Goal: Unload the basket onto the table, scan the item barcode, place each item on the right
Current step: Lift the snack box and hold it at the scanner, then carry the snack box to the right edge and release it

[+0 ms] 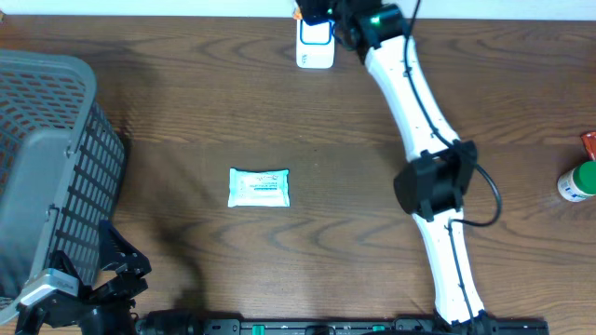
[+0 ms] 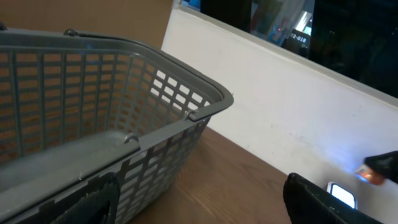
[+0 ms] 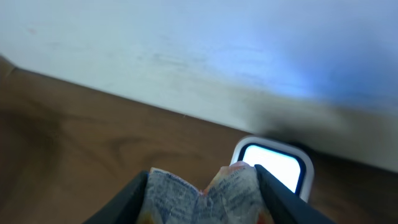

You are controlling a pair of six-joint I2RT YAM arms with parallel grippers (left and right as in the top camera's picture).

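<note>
At the table's far edge, my right gripper is shut on the item, a crumpled packet with small print and orange edges. Both fingers press its sides. The packet hangs just in front of the scanner, a white box with a lit bluish window that stands against the back wall. In the overhead view only an orange bit of the item shows beside the gripper. My left gripper stands open and empty at the front left, next to the basket.
A grey mesh basket fills the left side. A white and teal packet lies flat mid-table. A green-capped bottle and a red thing sit at the right edge.
</note>
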